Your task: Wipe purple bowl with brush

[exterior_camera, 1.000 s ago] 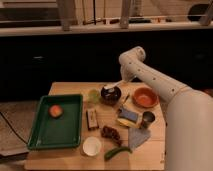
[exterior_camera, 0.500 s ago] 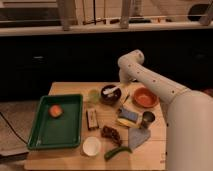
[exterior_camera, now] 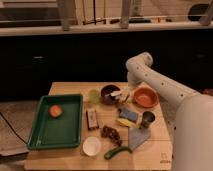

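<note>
The purple bowl [exterior_camera: 108, 93] is small, round and almost black, at the back middle of the wooden table [exterior_camera: 60, 89]. The whitish brush [exterior_camera: 116, 93] lies across its right rim, reaching into the bowl. My gripper [exterior_camera: 125, 95] is just right of the bowl, between it and the orange bowl [exterior_camera: 145, 96], at the brush's handle end. The white arm reaches down to it from the right.
A green tray [exterior_camera: 37, 131] with an orange fruit [exterior_camera: 55, 111] fills the left. Near the bowl are a green cup [exterior_camera: 94, 96], a dark rectangular block [exterior_camera: 91, 119], a blue-and-yellow sponge [exterior_camera: 128, 117], a metal cup [exterior_camera: 147, 119], a white bowl [exterior_camera: 91, 145] and a green pepper [exterior_camera: 118, 151].
The gripper with the brush has shifted slightly right and down, from over the bowl's middle to its right rim.
</note>
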`<state>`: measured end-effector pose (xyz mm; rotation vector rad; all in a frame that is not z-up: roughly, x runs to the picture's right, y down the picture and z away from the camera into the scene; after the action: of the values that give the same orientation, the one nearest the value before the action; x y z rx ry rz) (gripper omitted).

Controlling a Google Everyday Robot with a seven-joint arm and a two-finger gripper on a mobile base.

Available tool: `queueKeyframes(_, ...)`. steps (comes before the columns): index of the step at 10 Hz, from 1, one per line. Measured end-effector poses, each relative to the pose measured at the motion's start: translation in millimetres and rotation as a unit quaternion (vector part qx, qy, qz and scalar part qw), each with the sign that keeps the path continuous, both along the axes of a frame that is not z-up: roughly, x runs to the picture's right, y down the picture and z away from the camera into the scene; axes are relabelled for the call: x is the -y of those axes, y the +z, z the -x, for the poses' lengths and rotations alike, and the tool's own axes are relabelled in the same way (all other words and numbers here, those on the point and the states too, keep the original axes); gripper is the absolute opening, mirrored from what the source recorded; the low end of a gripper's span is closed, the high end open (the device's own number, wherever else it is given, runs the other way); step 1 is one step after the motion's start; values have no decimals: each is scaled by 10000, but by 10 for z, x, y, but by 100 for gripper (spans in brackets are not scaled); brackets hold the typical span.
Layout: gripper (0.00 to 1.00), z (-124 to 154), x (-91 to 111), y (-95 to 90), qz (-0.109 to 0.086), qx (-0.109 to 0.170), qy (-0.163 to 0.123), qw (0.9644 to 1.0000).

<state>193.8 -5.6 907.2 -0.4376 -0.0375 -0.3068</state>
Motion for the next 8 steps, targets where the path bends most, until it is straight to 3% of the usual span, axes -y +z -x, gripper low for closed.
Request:
queueKeyframes(5,0,162,358,222,-160,-68,-97,9998)
queueKeyframes(8,0,364,385,269,-145,64,-276,9995)
